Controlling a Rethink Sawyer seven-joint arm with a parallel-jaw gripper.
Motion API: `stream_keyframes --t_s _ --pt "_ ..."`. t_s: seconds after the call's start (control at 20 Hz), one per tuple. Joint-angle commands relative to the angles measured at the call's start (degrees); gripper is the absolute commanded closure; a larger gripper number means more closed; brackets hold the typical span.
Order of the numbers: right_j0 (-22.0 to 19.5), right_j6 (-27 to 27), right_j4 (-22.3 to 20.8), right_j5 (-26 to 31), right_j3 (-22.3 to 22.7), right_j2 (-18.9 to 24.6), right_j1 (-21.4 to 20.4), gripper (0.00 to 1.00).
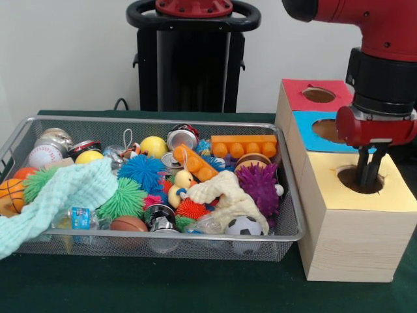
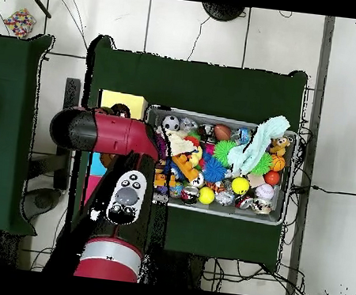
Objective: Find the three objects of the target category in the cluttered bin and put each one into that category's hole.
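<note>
Over the yellow box's hole [image 1: 360, 179] at right, the arm points straight down, gripper [image 1: 369, 171] tips inside and closed.

Light: I'm seeing even, bright room light, no glare | Shadows: soft ones are lying under the bin [image 1: 290, 225] and beside the box [image 1: 365, 215] | Focus: I'm getting mild softness throughout the front view.

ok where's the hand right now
In the front view, the hand is at the right, reaching down into the yellow-topped box's hole, beside the wire basket.
</note>
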Motion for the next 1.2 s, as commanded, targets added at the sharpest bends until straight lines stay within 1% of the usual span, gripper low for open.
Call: stream_keyframes --t_s 0.05,0.3,0.5,0.65,0.7,0.85,0.95,1.05,1.15,1.2 --pt "1.8 13.3 -0.8 5.5 3.3 -2.1 -3.0 1.0" --pt "3.0 13.3 -0.5 9.1 4.0 -4.2 -5.6 1.0" --pt "3.9 11.8 -2.2 13.6 3.2 -7.2 -6.7 1.0" --pt "3.7 10.9 -2.4 16.1 2.5 -8.2 -7.7 1.0" --pt "3.4 10.4 -2.6 17.6 2.0 -8.5 -8.2 1.0" --pt "2.0 7.7 -3.4 19.6 2.2 -8.9 -10.1 1.0" --pt "0.6 5.1 -3.9 19.3 3.4 -8.3 -11.5 1.0" --pt "-2.0 1.4 -4.3 17.9 5.6 -6.6 -13.0 1.0" --pt "-4.1 1.0 -4.1 15.8 7.4 -6.0 -13.8 1.0" --pt "-4.8 -0.1 -4.7 16.0 7.2 -6.0 -14.0 1.0"
